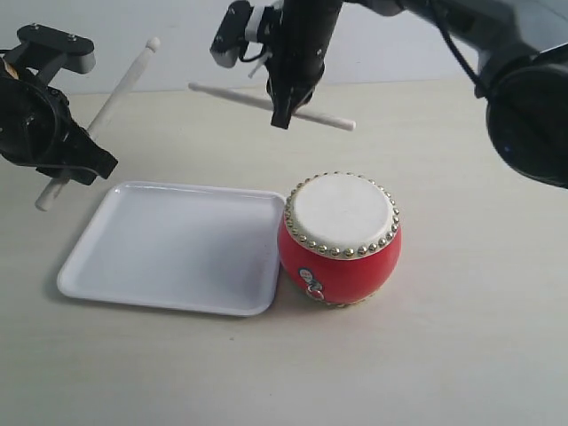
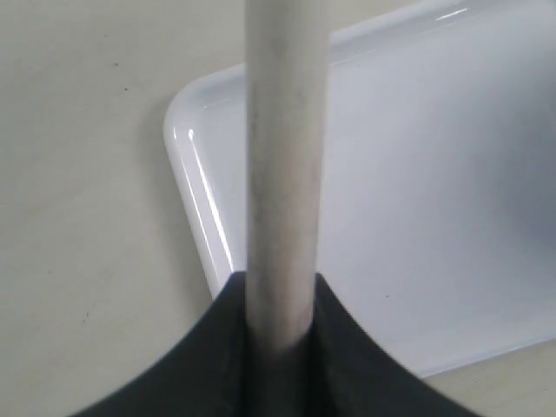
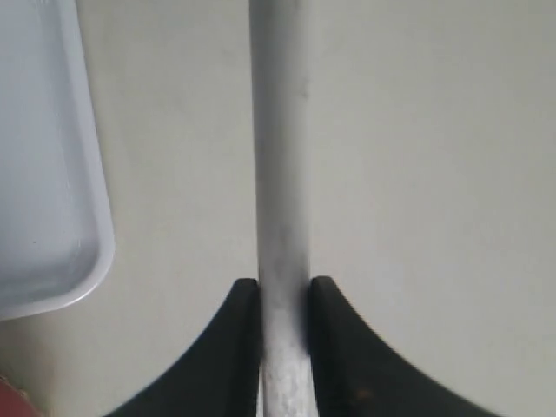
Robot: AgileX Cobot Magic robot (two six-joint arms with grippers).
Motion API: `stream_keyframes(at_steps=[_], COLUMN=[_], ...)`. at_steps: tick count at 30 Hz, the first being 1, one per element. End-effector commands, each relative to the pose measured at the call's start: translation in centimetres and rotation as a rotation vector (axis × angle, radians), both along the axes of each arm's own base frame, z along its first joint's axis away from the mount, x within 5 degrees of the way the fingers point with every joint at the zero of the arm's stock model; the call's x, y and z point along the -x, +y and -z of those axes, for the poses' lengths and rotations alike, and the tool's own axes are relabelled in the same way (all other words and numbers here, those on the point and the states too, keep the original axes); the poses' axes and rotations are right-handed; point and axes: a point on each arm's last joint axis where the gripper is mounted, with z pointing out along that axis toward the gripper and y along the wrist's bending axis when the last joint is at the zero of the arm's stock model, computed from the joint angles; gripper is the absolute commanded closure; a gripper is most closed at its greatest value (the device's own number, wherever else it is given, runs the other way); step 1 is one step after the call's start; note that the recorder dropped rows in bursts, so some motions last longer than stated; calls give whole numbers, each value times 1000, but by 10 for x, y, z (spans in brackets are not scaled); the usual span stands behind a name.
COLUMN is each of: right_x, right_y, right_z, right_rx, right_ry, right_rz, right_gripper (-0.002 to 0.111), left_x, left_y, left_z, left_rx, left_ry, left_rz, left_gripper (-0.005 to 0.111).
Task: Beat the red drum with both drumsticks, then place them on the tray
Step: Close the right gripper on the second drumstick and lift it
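Both jaws are closed narrowly, each pinching one stick. The left stick (image 1: 120, 89) slants up at the tray's (image 1: 169, 248) 10 o'clock, and the right stick (image 1: 327, 119) lies near level at the drum's (image 1: 342, 235) 11 o'clock, both clear of the surface. The drum stands at the tray's 3 o'clock, against or just beside its rim; the beating step appears not yet begun, and it calls for swinging each tip down onto the skin.

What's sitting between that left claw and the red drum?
The white tray lies there, its edge close beside the drum. The left gripper, clamped on a drumstick, hangs over the tray's other end. The exterior view shows it.
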Motion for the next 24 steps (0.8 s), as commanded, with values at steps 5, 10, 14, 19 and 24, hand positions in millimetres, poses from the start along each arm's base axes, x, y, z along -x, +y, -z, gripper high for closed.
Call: stream_keyframes(at_steps=[5,10,14,19,24], right_x=[11,14,20,40,78], right_y=[-7,-12,-15,-28,-50], right_z=[-51,-66,-83,-101,-111], right_rx=[-119,-170,-212,-209,-164], right_ry=[-30,-33,-46,-30,15], right_rz=[188,282,334,373,386], right_gripper=[108,108,108,108,108], left_x=[-2,-3,-4,-4,-4], left_y=[-2,-3,-3,-3,-4], left_z=[-3,-3,-4,-4,-5], left_rx=[11,15,17,19,35], left_ry=[-26,-33,-38,-47,-47], left_rz=[-5,-7,-7,-8,-14], left_gripper=[107,107,107,107,107])
